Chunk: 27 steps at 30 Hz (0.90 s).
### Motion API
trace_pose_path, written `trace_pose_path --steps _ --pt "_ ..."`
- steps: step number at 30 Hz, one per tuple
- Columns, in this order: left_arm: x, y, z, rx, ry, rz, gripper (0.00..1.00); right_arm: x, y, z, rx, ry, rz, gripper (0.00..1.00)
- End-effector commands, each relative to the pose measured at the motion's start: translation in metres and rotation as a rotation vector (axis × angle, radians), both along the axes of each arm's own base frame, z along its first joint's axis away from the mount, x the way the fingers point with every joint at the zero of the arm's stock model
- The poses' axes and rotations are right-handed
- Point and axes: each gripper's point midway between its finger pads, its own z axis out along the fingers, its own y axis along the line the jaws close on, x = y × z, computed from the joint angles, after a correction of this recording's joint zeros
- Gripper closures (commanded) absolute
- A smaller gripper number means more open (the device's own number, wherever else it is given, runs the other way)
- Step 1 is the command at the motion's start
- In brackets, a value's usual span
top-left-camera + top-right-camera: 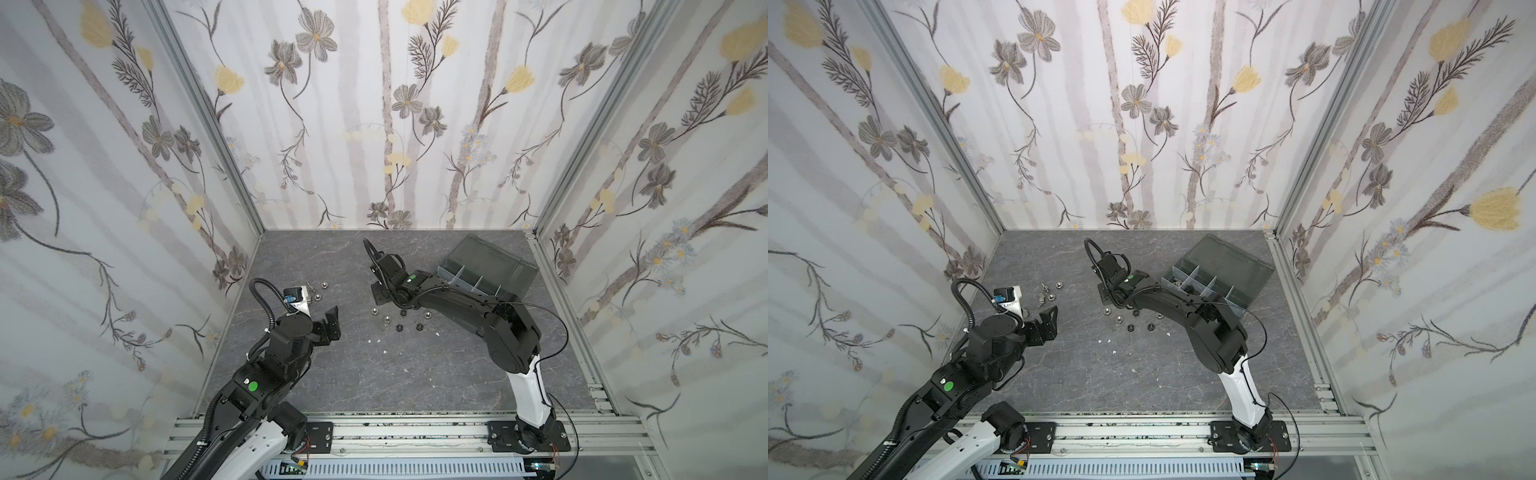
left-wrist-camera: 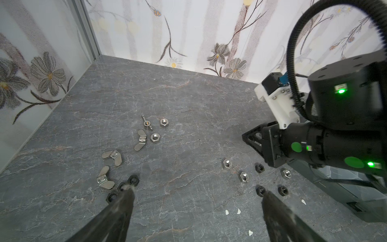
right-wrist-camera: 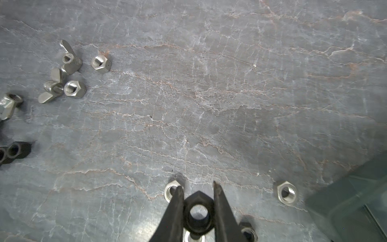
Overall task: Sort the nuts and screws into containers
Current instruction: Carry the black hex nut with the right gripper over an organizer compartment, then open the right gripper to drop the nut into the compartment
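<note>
My right gripper [image 3: 197,188] is shut on a black hex nut [image 3: 198,211], low over the table; in both top views it [image 1: 381,293] sits left of the organizer box [image 1: 446,268]. Loose nuts lie round it: silver [image 3: 171,190] [image 3: 287,192] [image 1: 387,319] and black [image 1: 399,328] [image 1: 419,327]. My left gripper [image 2: 196,191] [image 1: 330,324] stands open and empty above bare table, between this cluster and another with silver nuts [image 2: 155,137] and black nuts [image 2: 133,180]. The box's compartments [image 1: 1200,284] are open, with the lid [image 1: 494,257] tilted back. The screws are out of view.
Several silver wing nuts [image 2: 140,140] [image 2: 113,156] lie among the left cluster. Small white specks [image 1: 378,340] dot the grey stone-patterned table [image 1: 436,374]. Flowered walls close in the table on three sides; an aluminium rail [image 1: 415,428] runs along the front.
</note>
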Motion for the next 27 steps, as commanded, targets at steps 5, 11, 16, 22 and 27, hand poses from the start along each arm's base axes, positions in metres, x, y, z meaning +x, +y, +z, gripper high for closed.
trace_pose_path --steps 5,11,16,22,27 --pt "0.006 -0.002 0.002 -0.014 -0.016 0.004 0.05 0.001 -0.044 0.025 0.069 -0.039 -0.053 0.85" --pt "0.009 0.001 0.0 -0.015 -0.021 0.016 0.0 -0.007 -0.09 0.026 0.091 -0.035 -0.106 0.85" --pt "0.014 0.002 -0.005 -0.009 -0.008 0.017 0.0 -0.012 -0.124 0.018 0.102 -0.018 -0.148 0.85" --pt "0.017 -0.003 -0.011 -0.013 0.009 -0.016 0.0 -0.012 -0.148 0.008 0.098 -0.006 -0.185 0.85" --pt "0.018 -0.005 -0.014 -0.014 0.017 -0.026 0.0 -0.007 -0.165 -0.005 0.086 0.009 -0.215 0.84"
